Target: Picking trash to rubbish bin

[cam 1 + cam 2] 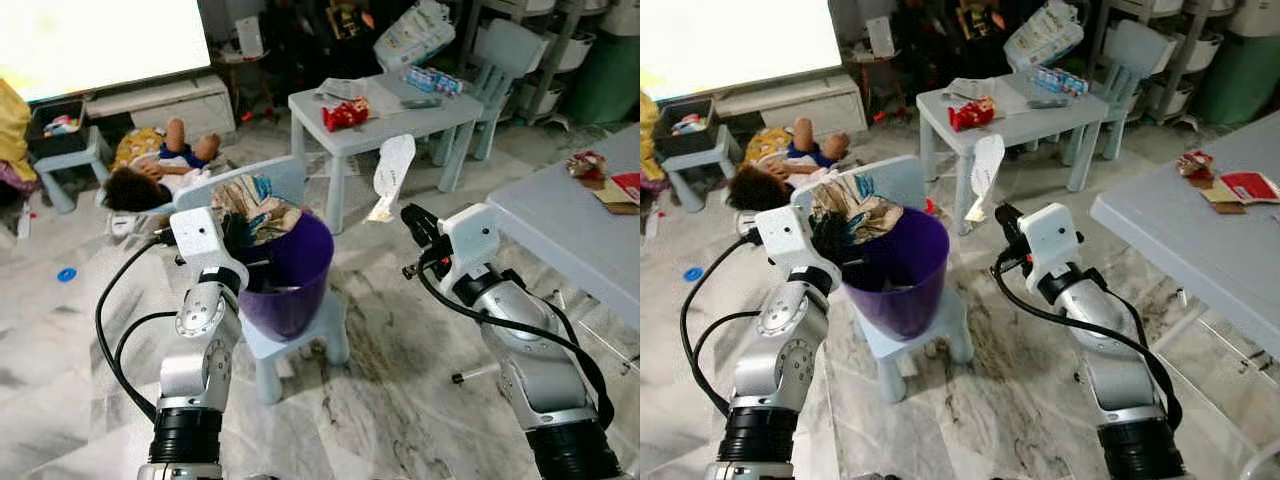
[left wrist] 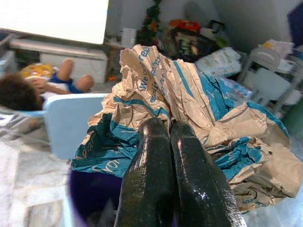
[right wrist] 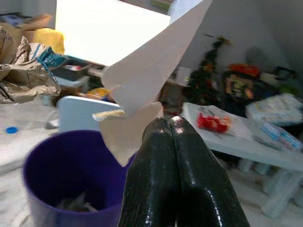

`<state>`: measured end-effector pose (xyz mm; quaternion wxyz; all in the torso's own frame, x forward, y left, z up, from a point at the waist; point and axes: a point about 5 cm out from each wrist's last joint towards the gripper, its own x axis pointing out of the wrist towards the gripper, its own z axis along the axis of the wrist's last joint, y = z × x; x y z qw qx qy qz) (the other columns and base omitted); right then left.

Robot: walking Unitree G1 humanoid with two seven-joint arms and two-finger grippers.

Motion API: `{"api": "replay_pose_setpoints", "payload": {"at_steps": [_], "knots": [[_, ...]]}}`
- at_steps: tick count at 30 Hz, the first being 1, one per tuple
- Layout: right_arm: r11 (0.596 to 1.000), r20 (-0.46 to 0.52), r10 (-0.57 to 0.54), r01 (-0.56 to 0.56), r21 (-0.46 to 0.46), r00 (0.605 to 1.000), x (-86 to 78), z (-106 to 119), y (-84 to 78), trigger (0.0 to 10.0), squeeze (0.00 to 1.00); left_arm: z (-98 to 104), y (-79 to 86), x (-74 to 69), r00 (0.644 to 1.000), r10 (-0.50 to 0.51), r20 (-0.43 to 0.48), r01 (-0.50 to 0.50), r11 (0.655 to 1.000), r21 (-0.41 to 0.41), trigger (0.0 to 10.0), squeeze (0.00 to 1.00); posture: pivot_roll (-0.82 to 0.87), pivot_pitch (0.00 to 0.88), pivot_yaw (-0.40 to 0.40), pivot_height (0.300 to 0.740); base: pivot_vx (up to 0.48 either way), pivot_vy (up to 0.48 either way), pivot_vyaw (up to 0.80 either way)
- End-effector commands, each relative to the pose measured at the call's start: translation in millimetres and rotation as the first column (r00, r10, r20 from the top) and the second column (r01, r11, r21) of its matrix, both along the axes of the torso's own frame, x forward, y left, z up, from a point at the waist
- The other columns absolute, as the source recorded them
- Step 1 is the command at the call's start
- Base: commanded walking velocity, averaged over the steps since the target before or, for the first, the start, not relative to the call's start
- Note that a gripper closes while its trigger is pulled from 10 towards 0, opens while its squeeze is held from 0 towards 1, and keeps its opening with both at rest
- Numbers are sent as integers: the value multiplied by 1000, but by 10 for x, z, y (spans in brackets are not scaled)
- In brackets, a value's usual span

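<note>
On marble floor, purple bin atop small chair, cluttered playroom.

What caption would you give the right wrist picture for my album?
Right gripper pinches a white paper scrap beside the purple bin.

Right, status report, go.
Left end effector shut on crumpled paper bag over purple bin. Right end effector shut on white paper, beside bin. Person on floor behind.
</note>
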<state>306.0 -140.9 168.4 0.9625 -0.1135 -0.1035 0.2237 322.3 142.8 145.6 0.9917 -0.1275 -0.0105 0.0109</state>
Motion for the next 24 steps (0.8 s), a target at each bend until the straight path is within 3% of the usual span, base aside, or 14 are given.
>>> {"api": "replay_pose_setpoints", "payload": {"at_steps": [1, 3, 24], "knots": [[1000, 28, 22, -22, -17, 999, -6, 50, 48, 10000, 0, 15, 30, 6, 1000, 17, 4, -17, 1000, 10, 10000, 0, -58, 51, 4, 740, 259, 0, 781], [1000, 28, 23, -23, -16, 999, -7, 50, 48, 10000, 0, 10, 36, 7, 1000, 21, 2, -21, 1000, 10, 10000, 0, -59, 51, 4, 740, 261, 0, 638], [1000, 27, 29, -29, -8, 999, -23, 52, 40, 10000, 0, -27, 38, -10, 999, 29, -18, -29, 1000, 6, 10000, 0, -62, 62, 0, 740, 276, 0, 0]]}}
